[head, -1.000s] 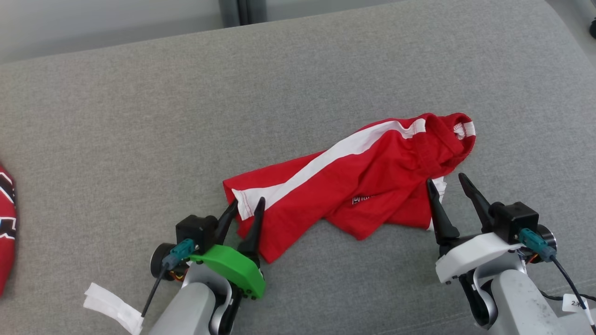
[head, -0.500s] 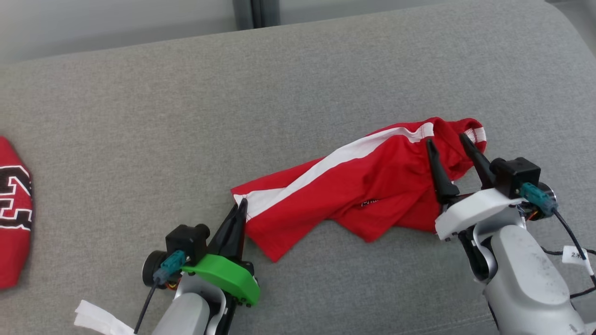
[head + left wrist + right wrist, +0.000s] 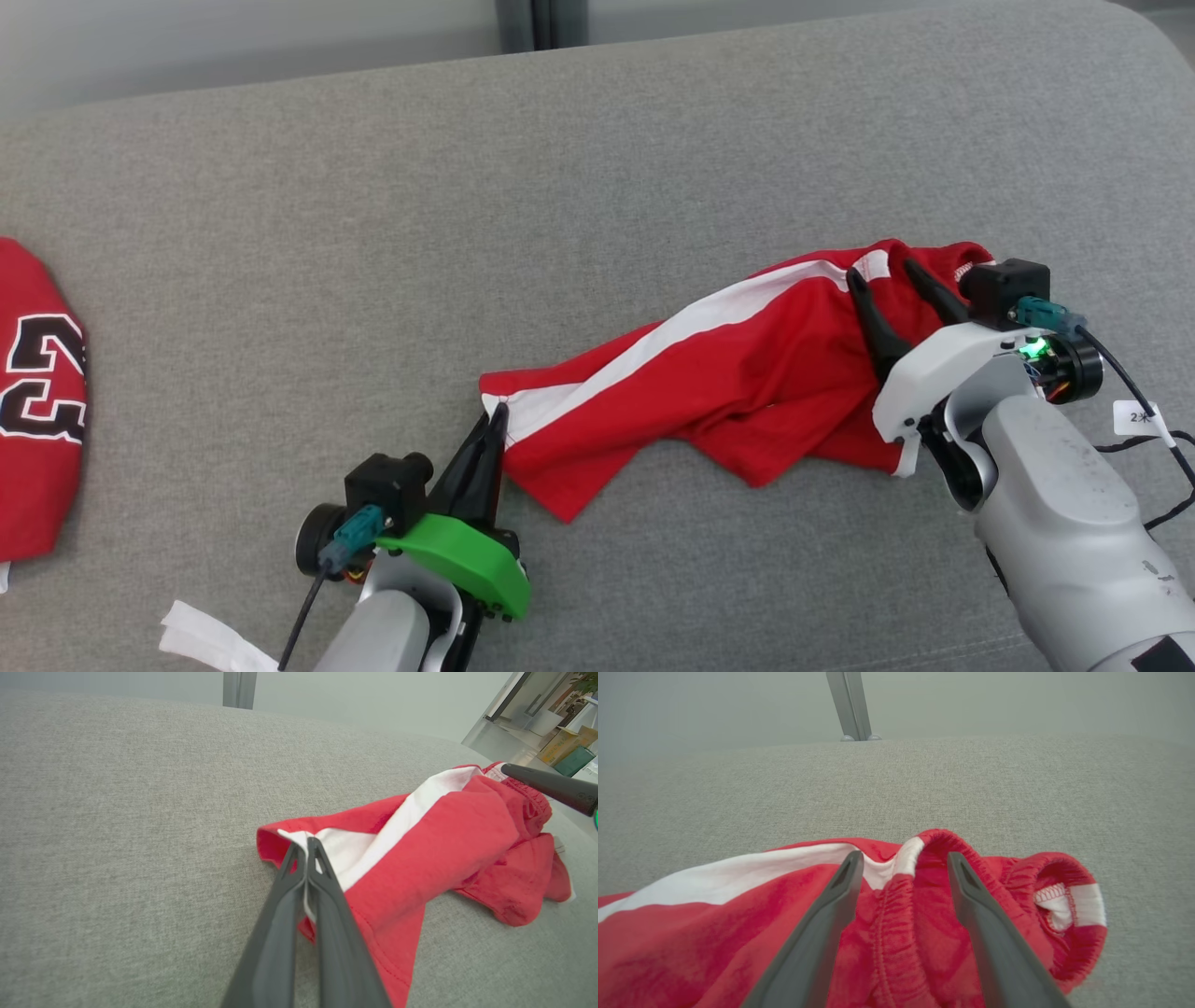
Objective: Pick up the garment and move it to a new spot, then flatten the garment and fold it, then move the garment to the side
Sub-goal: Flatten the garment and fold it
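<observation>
Grey fabric surface point(image 3: 373, 233), red shorts point(image 3: 747, 364) with a white side stripe crumpled on it, left hand point(image 3: 499, 411) clamped on the shorts' hem corner, right hand point(image 3: 879, 271) spread open astride the shorts' elastic waistband, red garment point(image 3: 37, 411) with black-and-white lettering well left of the shorts

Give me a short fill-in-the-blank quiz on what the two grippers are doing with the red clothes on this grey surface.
1. The left gripper is ____ on a corner of the striped red cloth.
2. The right gripper straddles that cloth's elastic band with its jaws ____.
3. The lettered red jersey lies far to the robot's ____, apart from both grippers.

Missing words: shut; open; left.
</observation>
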You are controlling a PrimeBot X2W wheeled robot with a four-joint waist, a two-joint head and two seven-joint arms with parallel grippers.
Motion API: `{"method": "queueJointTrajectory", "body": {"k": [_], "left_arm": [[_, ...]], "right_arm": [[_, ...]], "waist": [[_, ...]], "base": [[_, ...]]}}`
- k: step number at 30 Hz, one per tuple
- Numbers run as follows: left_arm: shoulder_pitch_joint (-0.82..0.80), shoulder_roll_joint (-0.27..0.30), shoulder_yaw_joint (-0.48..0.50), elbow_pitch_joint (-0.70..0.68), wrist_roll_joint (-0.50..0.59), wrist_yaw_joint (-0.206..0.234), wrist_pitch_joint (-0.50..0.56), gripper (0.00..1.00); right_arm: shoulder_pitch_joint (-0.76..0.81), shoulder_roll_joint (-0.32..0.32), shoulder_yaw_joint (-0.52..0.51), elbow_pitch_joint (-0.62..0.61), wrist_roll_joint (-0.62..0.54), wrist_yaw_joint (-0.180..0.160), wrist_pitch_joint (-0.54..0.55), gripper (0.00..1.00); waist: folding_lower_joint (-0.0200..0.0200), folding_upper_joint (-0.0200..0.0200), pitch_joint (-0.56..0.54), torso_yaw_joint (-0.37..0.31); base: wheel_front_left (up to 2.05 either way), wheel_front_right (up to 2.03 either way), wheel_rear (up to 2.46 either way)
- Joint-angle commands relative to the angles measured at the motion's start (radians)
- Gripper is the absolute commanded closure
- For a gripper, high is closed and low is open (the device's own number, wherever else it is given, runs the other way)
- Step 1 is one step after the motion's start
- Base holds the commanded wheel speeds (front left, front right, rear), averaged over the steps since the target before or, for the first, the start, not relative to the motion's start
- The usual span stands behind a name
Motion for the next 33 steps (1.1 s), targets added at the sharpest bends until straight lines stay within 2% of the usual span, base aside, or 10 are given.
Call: {"method": "queueJointTrajectory", "body": {"k": [1,3,5,7,15,19,21,26,33], "left_arm": [[-0.003,0.004,0.001,0.002,-0.001,-0.003,0.001,1.00],[0.001,0.003,-0.002,0.004,-0.004,-0.003,0.001,1.00],[0.006,0.003,-0.005,0.005,-0.006,-0.003,0.001,1.00],[0.010,0.004,-0.008,0.009,-0.007,-0.003,0.001,1.00],[0.017,0.004,0.010,0.009,0.005,-0.003,0.001,1.00],[0.020,0.004,0.060,-0.034,0.019,-0.003,0.001,1.00],[0.005,0.013,0.095,-0.074,0.025,-0.003,0.001,1.00],[-0.076,0.093,0.154,-0.201,0.055,-0.003,0.001,1.00],[-0.265,0.260,0.169,-0.299,0.042,-0.002,0.001,1.00]], "right_arm": [[-0.012,-0.006,0.007,0.014,0.014,-0.001,-0.004,0.53],[-0.021,-0.011,0.020,0.039,0.022,-0.001,-0.002,0.58],[-0.030,-0.012,0.031,0.059,0.031,-0.001,-0.005,0.70],[-0.038,-0.012,0.042,0.077,0.038,-0.001,-0.011,1.00],[-0.068,-0.021,0.069,0.082,0.058,-0.001,-0.063,1.00],[-0.049,-0.033,0.075,0.018,0.067,-0.001,-0.075,1.00],[-0.041,-0.048,0.067,-0.054,0.070,-0.001,-0.076,1.00],[-0.007,-0.086,0.051,-0.265,0.106,-0.001,-0.077,1.00],[-0.054,-0.168,0.080,-0.459,0.170,-0.001,-0.077,1.00]], "waist": [[0.0000,0.0000,-0.001,0.001],[0.0000,0.0000,-0.003,0.004],[0.0000,0.0000,-0.005,0.006],[0.0000,0.0000,-0.007,0.009],[0.0000,0.0000,-0.032,0.020],[0.0000,0.0000,-0.067,0.020],[0.0000,0.0000,-0.088,0.020],[0.0000,0.0000,-0.141,0.022],[0.0000,0.0000,-0.162,0.021]], "base": [[0.00,0.00,0.00],[0.00,0.00,0.00],[0.00,0.00,0.00],[0.00,0.00,0.00],[0.00,0.00,0.00],[0.00,0.00,0.00],[0.00,0.00,0.00],[0.00,0.00,0.00],[0.00,0.00,0.00]]}}
